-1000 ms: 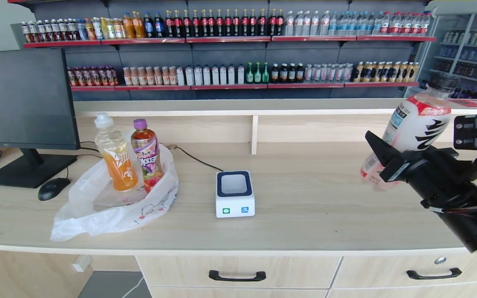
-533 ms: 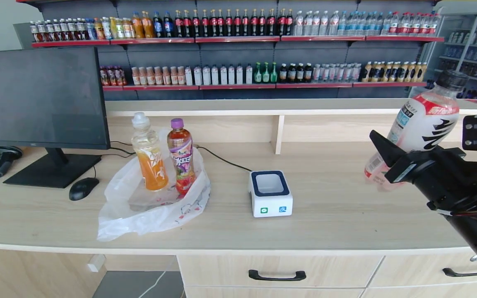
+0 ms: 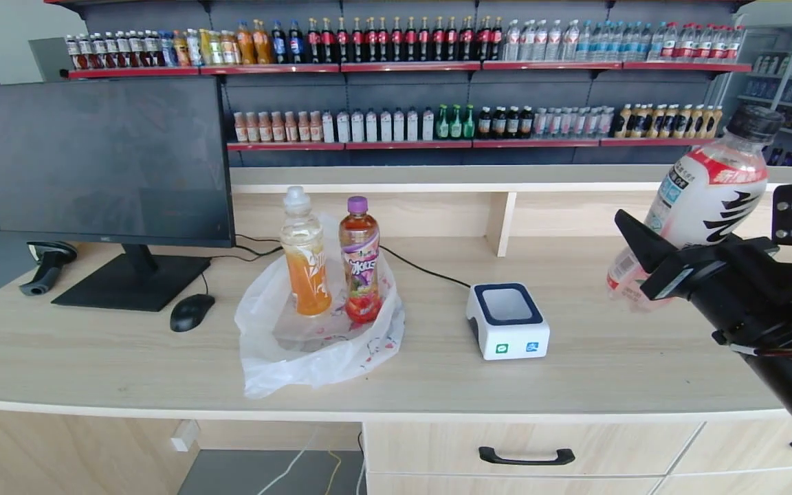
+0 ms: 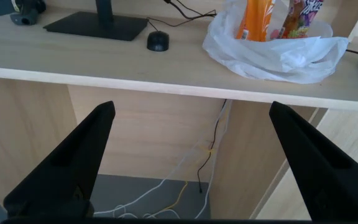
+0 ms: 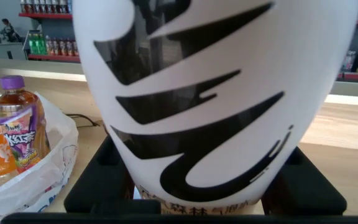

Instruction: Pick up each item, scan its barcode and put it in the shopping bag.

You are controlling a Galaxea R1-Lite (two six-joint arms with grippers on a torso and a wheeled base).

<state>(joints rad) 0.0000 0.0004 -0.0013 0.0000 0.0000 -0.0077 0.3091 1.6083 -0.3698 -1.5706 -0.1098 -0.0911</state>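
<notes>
Right hand (image 3: pixel 650 265) pinches the white bottle (image 3: pixel 705 199) low on its body at the right of the frame, above the counter (image 3: pixel 575 385); it looks full and heavy, smooth and slippery, so a firm middle grip seems best.

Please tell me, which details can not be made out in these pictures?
1. Barcode of the white bottle: print too small in the head view; the right wrist view is too close, its edges cut the label.
2. Far finger of the right claw: hidden behind that bottle, head view.
3. The orange bottle and purple-capped bottle, left wrist view: tops cut by the edge, bases covered by the shopping bag.
</notes>
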